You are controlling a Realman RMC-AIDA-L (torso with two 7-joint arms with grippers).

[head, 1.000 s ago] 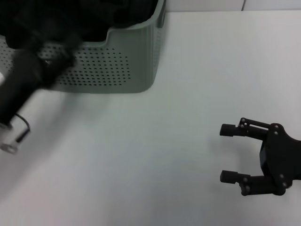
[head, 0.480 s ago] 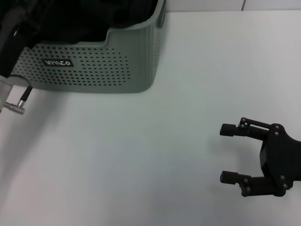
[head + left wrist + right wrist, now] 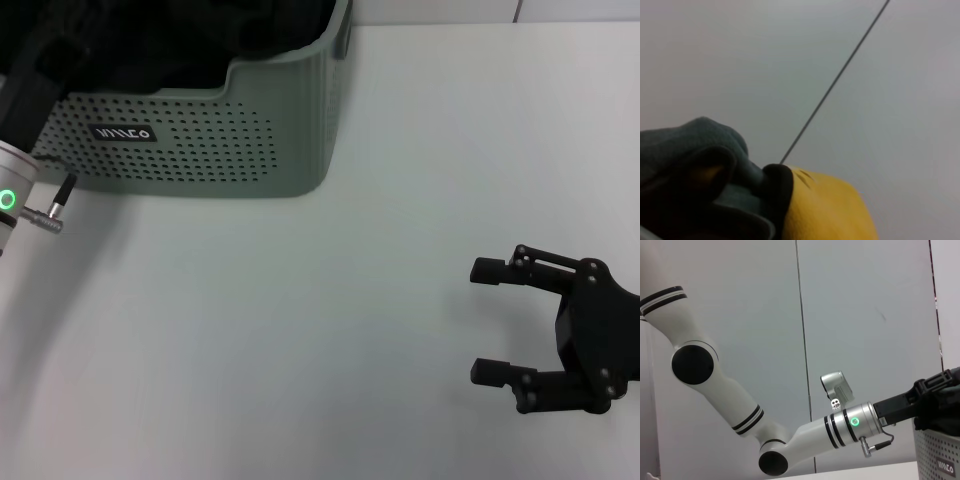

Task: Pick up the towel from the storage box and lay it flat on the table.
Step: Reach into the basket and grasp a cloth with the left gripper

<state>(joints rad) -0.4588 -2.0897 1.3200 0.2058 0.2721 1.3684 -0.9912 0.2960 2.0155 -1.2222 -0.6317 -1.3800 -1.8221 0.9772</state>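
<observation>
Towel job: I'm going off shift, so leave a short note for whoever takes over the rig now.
Left gripper: reaching into the storage box; its fingers are hidden.
Right gripper: open, parked low over the table, holding nothing.
Towel: bunched close to the left wrist camera, yellow and dark green sides showing; not on the table.
Done: left arm reached the box.
Left: grasp the towel, lift it out, spread it flat on the table.
</observation>
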